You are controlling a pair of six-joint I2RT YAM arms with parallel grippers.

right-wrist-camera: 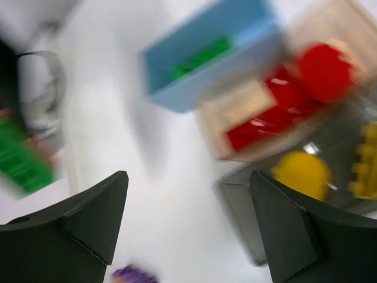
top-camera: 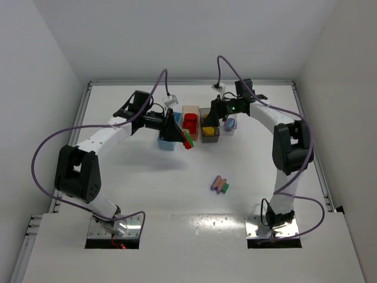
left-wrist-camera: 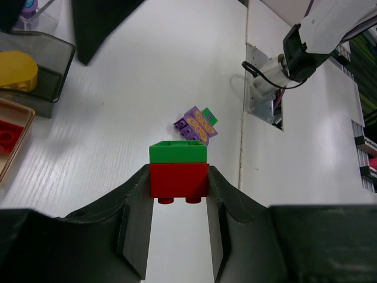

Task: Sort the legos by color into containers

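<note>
Pinching a two-brick plastic stack, green on red (left-wrist-camera: 178,171), between the left jaws, which press on the red brick's sides, two round red studs facing back toward the wrist. Held off the white surface (left-wrist-camera: 118,130), with bare room straight ahead of those jaws as far as a loose cluster of purple, orange-patterned and green bricks (left-wrist-camera: 196,122) lying flat, seen just past the stack's far edge.

To the left of the left jaws, well apart: corner of a smoky dark grey rectangular plastic bin (left-wrist-camera: 56,76) holding a rounded yellow piece (left-wrist-camera: 15,69), and the rim of a pale orange bin (left-wrist-camera: 28,118).

Spread wide on the right, nothing between the right jaws; that wrist view smeared by blur. Below and ahead of them: a light blue bin (right-wrist-camera: 177,94) with green bricks (right-wrist-camera: 197,56) inside, then the orange bin with red pieces (right-wrist-camera: 321,71), then the grey one.

Only from above: all the bins in one row reaching past both sets of jaws, a clear bin (top-camera: 230,124) at the right end, and the cluster toward the arm bases with bare surface around it. Only from the right wrist: the blue bin's contents.
</note>
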